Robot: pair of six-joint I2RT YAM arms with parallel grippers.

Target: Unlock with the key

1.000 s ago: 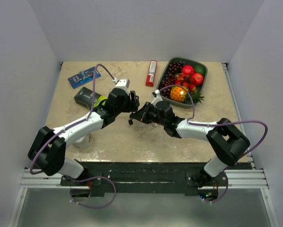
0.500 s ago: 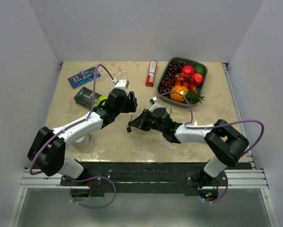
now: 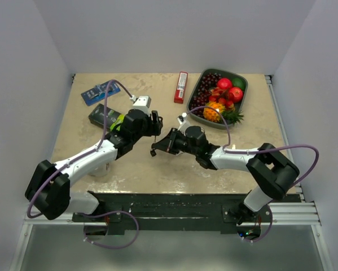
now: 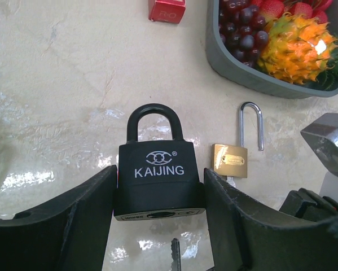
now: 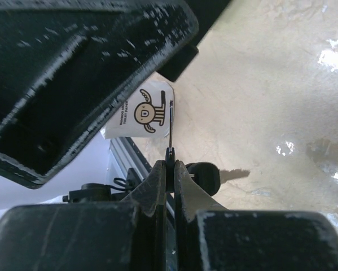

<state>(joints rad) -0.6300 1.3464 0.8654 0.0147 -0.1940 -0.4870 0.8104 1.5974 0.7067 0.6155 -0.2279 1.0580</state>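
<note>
Left hand (image 4: pixel 159 189) part open, clamping the black padlock (image 4: pixel 157 169) by its two sides. Shackle closed, keyhole face toward my wrist. Key (image 4: pixel 175 257) tip sits just below that face, slightly right of the keyhole, not in yet. Right hand (image 5: pixel 169 168) pinched fully shut on the key, blade sticking out straight. Right of the padlock on the counter (image 4: pixel 73 84): small brass lock (image 4: pixel 231 160), shackle open. Risks: the offset tip hits the padlock body instead of the slot and shoves it out of my side grip; the thin pinch lets the key pivot under push load.
</note>
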